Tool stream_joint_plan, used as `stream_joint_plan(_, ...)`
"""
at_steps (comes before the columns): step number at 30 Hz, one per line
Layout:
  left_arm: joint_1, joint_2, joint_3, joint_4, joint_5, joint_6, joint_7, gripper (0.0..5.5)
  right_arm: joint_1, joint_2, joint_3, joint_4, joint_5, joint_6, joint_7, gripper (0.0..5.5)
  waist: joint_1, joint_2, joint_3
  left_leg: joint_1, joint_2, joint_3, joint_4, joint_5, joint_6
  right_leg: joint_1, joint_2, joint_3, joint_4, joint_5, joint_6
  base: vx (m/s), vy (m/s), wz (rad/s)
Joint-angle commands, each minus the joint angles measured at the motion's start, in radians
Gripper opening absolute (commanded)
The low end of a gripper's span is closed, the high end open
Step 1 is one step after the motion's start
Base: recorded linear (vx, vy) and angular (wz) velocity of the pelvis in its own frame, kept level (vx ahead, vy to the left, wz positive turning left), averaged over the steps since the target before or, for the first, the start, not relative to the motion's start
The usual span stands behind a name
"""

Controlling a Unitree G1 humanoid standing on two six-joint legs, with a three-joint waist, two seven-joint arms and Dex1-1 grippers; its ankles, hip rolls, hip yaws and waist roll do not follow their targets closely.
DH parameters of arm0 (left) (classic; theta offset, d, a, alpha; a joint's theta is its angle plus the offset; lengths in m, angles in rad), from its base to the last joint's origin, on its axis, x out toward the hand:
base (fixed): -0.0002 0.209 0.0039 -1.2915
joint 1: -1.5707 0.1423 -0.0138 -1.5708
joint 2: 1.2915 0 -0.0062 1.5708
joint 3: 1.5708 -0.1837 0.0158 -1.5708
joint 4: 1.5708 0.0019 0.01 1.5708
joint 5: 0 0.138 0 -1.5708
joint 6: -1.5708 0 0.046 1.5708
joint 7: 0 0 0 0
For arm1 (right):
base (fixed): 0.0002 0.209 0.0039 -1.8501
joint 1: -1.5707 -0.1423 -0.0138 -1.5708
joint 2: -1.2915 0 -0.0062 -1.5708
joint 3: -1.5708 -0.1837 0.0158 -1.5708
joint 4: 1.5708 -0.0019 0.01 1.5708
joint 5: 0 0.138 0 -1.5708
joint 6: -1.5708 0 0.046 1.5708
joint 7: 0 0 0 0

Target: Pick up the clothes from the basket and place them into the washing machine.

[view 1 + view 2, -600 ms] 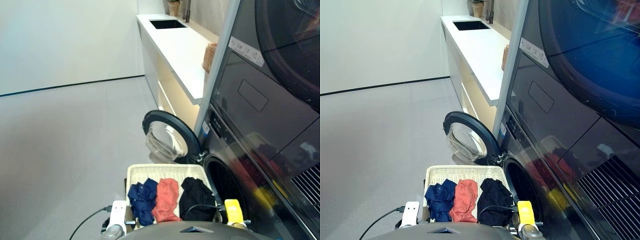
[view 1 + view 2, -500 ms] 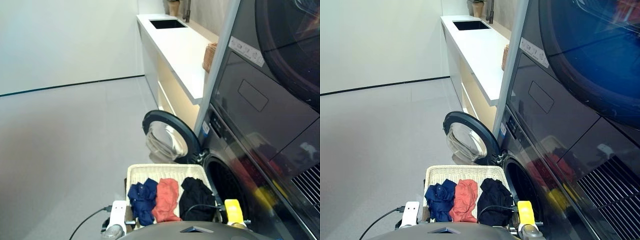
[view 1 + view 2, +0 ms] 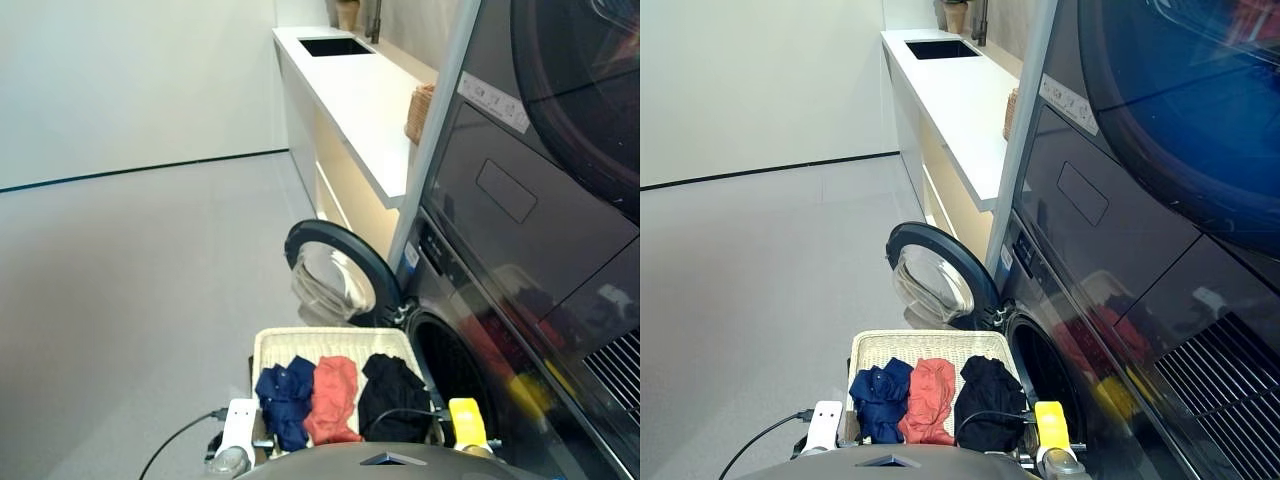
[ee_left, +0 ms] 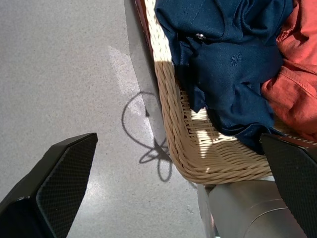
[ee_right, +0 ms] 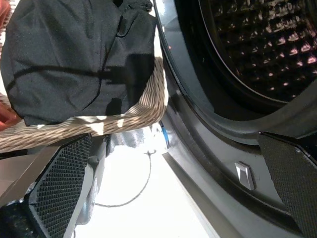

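Three small garments, navy point(image 3: 284, 402), coral point(image 3: 333, 398), black point(image 3: 392, 397), lie side by side in the basket point(image 3: 330, 343), washer mouth point(image 3: 452, 375) at three o'clock. Both hands, left point(image 4: 173, 198) and right point(image 5: 173, 198), are wide open, empty. Soft, light cloth: pinch a raised fold.

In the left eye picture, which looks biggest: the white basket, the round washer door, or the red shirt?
Largest to smallest:
1. the white basket
2. the round washer door, nearly the same, but farther away, so unsure
3. the red shirt, clearly smallest

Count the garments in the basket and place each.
3, side by side in the basket: navy garment at its left, coral garment in the middle, black garment nearest the washing machine. None visibly hidden.
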Motion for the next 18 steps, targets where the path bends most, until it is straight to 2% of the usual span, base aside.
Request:
stream_joint_plan(1, -0.084, -0.026, -0.003, 0.036, 0.034, -0.023, 0.0, 5.5, -0.059, 0.04, 0.066, 0.002, -0.039, -0.026, 0.011, 5.5, -0.025, -0.022, 0.008, -0.02, -0.021, 0.044, 0.002, 0.016, -0.034, 0.029, -0.02, 0.023, 0.003, -0.023, 0.075, 0.0, 0.0, 0.0)
stream_joint_plan(7, -0.111, -0.014, -0.044, -0.026, 0.06, -0.035, 0.008, 5.5, -0.077, 0.029, 0.127, -0.081, -0.066, -0.037, 0.018, 5.5, -0.029, -0.021, 0.022, -0.037, -0.02, 0.046, 0.002, 0.021, -0.033, 0.006, -0.02, 0.027, 0.01, -0.021, 0.076, 0.0, 0.0, 0.0)
stream_joint_plan(18, -0.25, 0.018, -0.133, -0.115, 0.088, -0.051, 0.058, 5.5, -0.186, -0.026, 0.251, -0.287, -0.127, -0.058, 0.015, 5.5, -0.038, -0.019, 0.121, -0.187, -0.024, 0.046, 0.023, 0.058, -0.029, -0.161, -0.024, 0.033, 0.069, -0.004, 0.074, -0.051, 0.007, 0.004)
